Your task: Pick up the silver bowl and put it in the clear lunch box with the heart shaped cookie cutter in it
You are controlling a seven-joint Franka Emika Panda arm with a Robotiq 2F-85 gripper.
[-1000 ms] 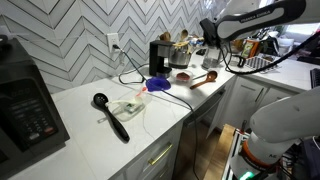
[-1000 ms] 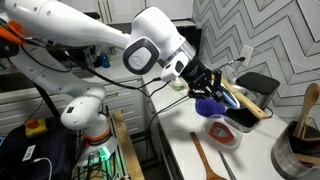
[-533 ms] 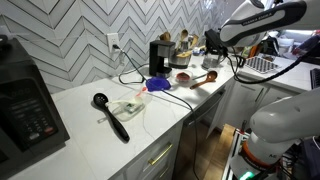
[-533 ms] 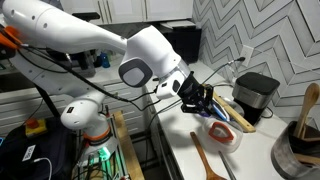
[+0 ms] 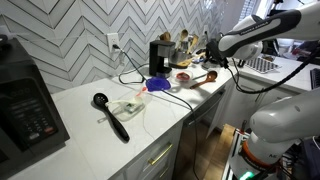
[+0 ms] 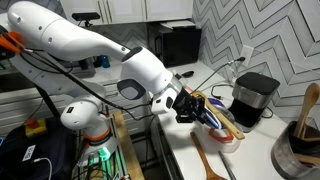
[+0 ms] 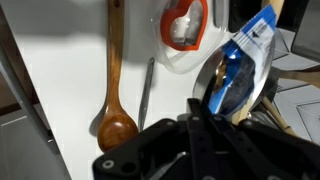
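The arm has lowered since the earlier frames, bringing the gripper (image 6: 197,106) down toward the counter. In the wrist view the silver bowl (image 7: 228,85) hangs tilted at the fingers, just beside the clear lunch box (image 7: 180,58) that holds the heart shaped cookie cutter (image 7: 166,28). The jaws appear closed narrowly on its rim. Judged properties: rigid, light, slick polished metal, liable to pivot in an edge grip. Retain the rim hold and level the bowl over the box before release. The wooden spoon (image 7: 113,80) lies apart from the box.

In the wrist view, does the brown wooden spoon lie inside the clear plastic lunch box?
No, the brown wooden spoon lies on the white counter, apart from the clear plastic lunch box.
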